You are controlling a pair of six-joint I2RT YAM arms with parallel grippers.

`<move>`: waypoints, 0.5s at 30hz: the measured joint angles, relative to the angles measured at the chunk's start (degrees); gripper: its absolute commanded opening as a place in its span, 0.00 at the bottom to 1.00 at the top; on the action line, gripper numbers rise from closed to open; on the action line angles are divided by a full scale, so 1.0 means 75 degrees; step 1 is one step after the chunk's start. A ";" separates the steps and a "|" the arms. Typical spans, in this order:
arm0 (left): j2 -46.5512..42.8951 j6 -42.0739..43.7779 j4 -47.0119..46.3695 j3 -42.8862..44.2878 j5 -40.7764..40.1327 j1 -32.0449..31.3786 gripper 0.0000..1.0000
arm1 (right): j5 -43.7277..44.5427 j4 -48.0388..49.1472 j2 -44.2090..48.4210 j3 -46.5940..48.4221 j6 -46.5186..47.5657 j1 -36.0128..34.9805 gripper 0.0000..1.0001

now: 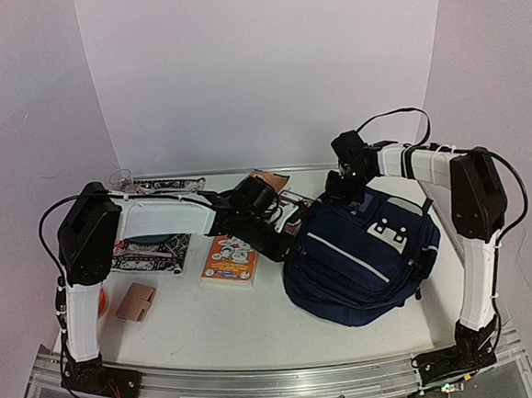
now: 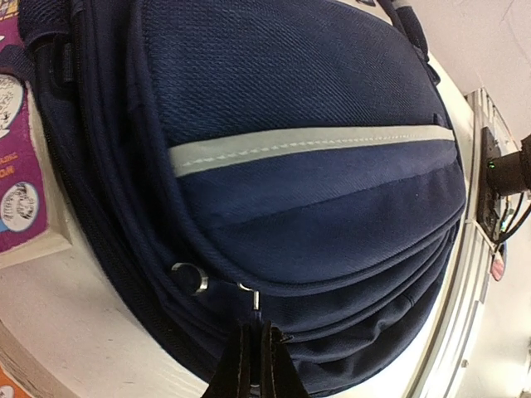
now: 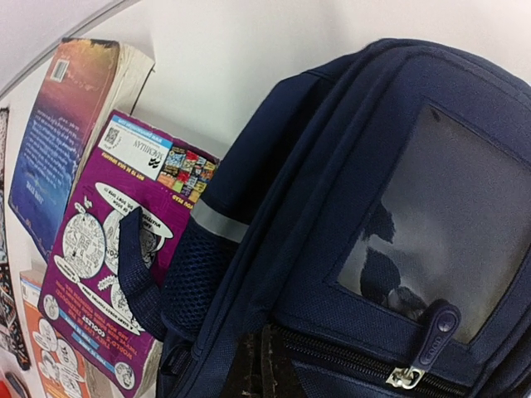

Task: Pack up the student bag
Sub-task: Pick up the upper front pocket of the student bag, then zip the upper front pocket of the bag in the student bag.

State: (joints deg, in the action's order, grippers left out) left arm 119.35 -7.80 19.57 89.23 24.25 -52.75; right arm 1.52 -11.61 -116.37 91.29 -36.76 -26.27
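Observation:
The student bag (image 1: 363,256), navy with grey stripes, lies on its back at the right of the table. My left gripper (image 1: 288,246) is at the bag's left edge. In the left wrist view that gripper (image 2: 253,356) is shut on the dark tab of a zipper pull (image 2: 255,298), beside a small metal ring (image 2: 192,276) on the bag (image 2: 315,83). My right gripper (image 1: 343,188) is at the bag's far top end. Its fingers (image 3: 264,365) are shut and pressed against the bag (image 3: 348,207) next to a closed zip with a purple tab (image 3: 431,340).
An orange book (image 1: 230,260) lies left of the bag. A purple book (image 3: 108,249) and a dark book (image 3: 66,124) lie behind it. A black patterned mat (image 1: 150,252) and a tan wallet (image 1: 136,301) sit at the left. The table's near rail (image 1: 280,382) runs along the front.

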 measured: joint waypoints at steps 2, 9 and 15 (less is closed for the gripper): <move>-0.0057 -0.0269 -0.0005 -0.0017 -0.0349 -0.0316 0.00 | 0.0146 -0.0095 -0.0016 0.0068 -0.0198 -0.0042 0.00; -0.0070 -0.1044 -0.0100 -0.0015 -0.1532 -0.1507 0.00 | 0.0520 -0.0351 -0.0121 0.0310 -0.0843 -0.0205 0.00; -0.0176 -0.1592 -0.0209 -0.0015 -0.1779 -0.1633 0.00 | 0.0812 -0.0487 -0.0224 0.0510 -0.1224 -0.0352 0.00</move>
State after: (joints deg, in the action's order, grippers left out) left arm 118.03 -19.74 18.01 89.12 10.91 -64.99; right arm 7.61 -15.26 -118.05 95.12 -45.93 -28.92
